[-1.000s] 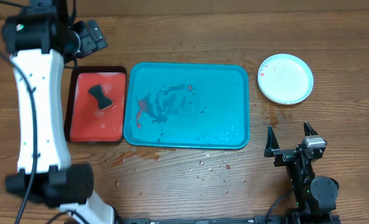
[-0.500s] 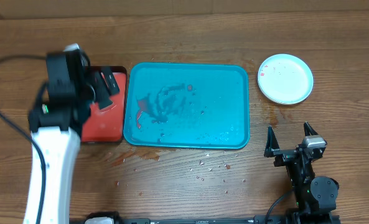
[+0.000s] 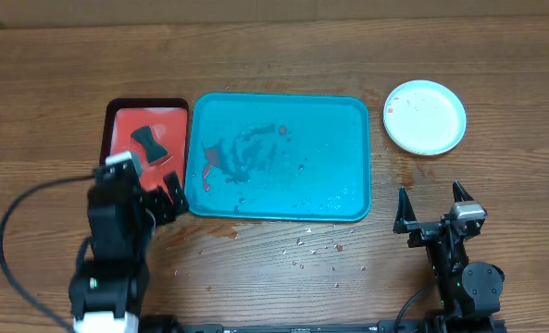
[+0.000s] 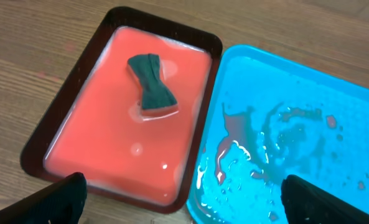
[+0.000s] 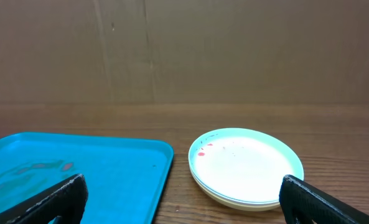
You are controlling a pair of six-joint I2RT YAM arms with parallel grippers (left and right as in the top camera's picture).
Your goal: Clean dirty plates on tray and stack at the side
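Note:
The teal tray (image 3: 348, 116) lies mid-table, wet with red sauce smears and no plates on it; it also shows in the left wrist view (image 4: 352, 124) and the right wrist view (image 5: 109, 162). The plates (image 3: 425, 117) sit stacked to the tray's right, the top one white with a light green rim and small red specks (image 5: 246, 165). My left gripper (image 3: 149, 176) is open and empty over the red tray's near right corner. My right gripper (image 3: 433, 205) is open and empty, near the front edge, below the plates.
A red tray (image 3: 126, 185) with a dark rim lies left of the teal tray, holding shallow liquid and a dark green sponge (image 3: 148, 143), also in the left wrist view (image 4: 152, 84). Water droplets and crumbs (image 3: 302, 250) dot the table in front of the teal tray.
My left arm has swung down from the back left toward the front edge, uncovering most of the red tray. The right arm, plates and teal tray have not moved.

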